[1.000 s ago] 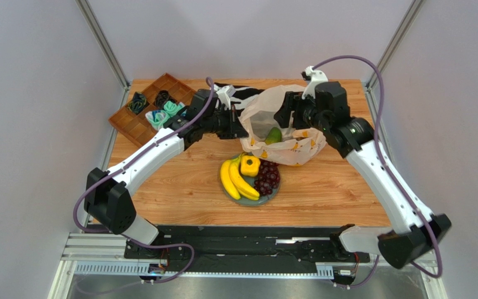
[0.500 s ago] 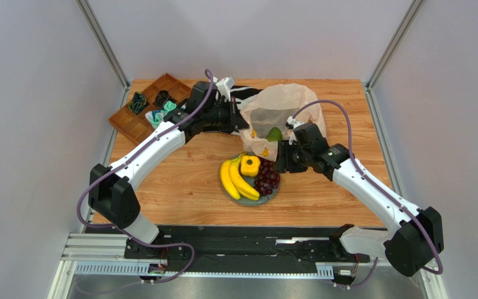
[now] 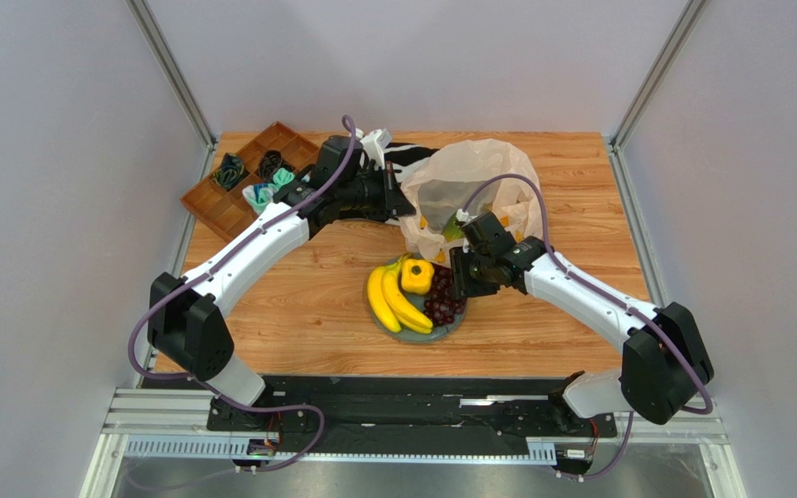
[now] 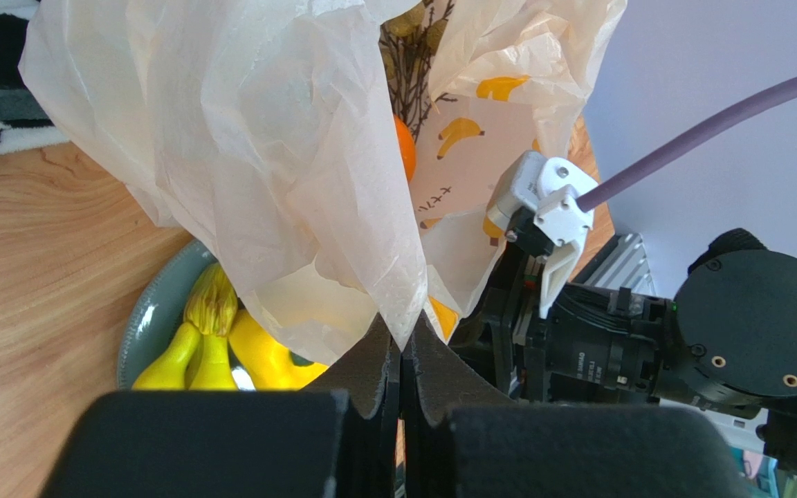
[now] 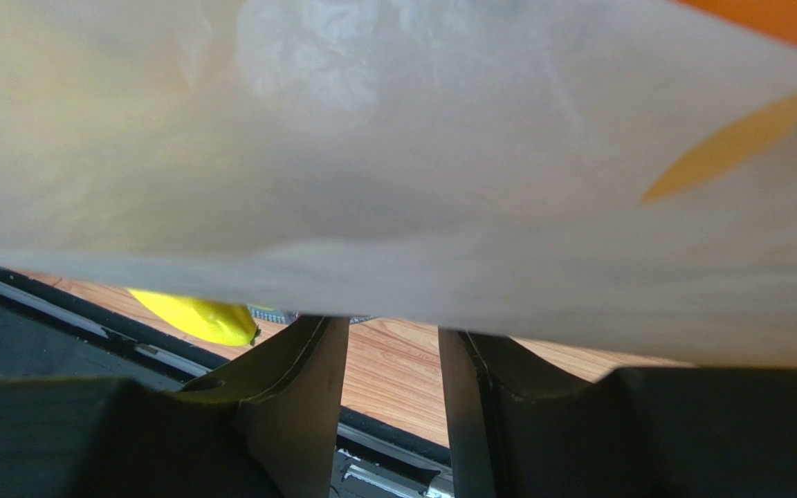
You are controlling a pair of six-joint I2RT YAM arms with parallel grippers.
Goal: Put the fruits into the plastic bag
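The left tool (image 4: 403, 351) is pinched flat on the rim of the banana-print plastic bag (image 3: 472, 171), which stands open at the far middle of the bench (image 3: 548, 322). The right tool (image 3: 462, 280) hangs with a narrow gap beside the bag's near edge, at the right side of the grey plate (image 3: 409, 334) carrying bananas (image 3: 392, 299), a small yellow fruit (image 3: 417, 276) and dark grapes (image 3: 445, 301); bag film hides its tips.

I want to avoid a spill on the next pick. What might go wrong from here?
The left end effector pinches only a thin edge of the plastic bag; it may slip and the mouth collapse. Bag film hangs in front of the right end effector near the grapes; closing may snag it.
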